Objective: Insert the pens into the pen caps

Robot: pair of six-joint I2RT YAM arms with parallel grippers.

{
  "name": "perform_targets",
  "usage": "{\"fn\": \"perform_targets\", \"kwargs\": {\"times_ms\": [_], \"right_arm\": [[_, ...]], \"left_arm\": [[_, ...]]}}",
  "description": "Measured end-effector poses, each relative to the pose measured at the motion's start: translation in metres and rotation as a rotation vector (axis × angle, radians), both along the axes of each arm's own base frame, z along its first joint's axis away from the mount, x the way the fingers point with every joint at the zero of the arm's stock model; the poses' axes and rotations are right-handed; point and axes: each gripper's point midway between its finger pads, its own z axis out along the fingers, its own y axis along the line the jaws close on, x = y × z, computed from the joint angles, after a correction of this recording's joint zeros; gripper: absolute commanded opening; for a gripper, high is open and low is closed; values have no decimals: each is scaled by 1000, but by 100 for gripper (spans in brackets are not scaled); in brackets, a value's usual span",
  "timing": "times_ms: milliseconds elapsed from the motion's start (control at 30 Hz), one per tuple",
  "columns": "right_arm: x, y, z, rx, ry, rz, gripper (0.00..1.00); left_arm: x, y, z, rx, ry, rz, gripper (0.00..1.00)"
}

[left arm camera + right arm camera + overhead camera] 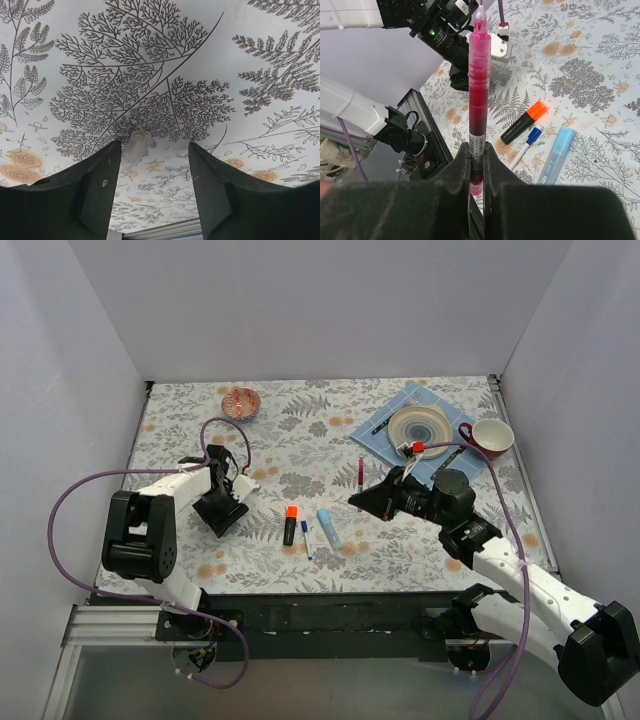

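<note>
Evidently the capping of the dark-red pen (479, 85) is the step in hand: the right pincer (477, 150) is clenched on its lower barrel, and the pen stands up from between the fingers. The left pincer (154, 146) is released — a small pale cap (136, 142) lies on the counter (150, 60) between its fingers, a little off-centre. Next, I judge, those fingers should centre and clench on the cap — then lift it squarely to the pen's tip.
</note>
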Motion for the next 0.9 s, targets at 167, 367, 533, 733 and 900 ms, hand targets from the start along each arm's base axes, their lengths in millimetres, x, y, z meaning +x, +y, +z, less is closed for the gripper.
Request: {"fn": "perform_targets", "kwargs": {"times_ms": [167, 367, 533, 733, 900], "right_arm": [[-2, -1, -2, -11, 3, 1, 1], [-6, -2, -1, -13, 2, 4, 1], [-10, -3, 4, -6, -17, 11, 1], [-12, -4, 9, 2, -32, 12, 1], [-12, -5, 12, 9, -42, 3, 1]], "left_arm": [[3, 4, -1, -7, -16, 21, 47], [2, 5, -2, -22, -12, 53, 33], [2, 3, -4, -28, -6, 69, 9], [4, 1, -3, -27, 10, 116, 0], [4, -15, -5, -26, 43, 139, 0]]}}
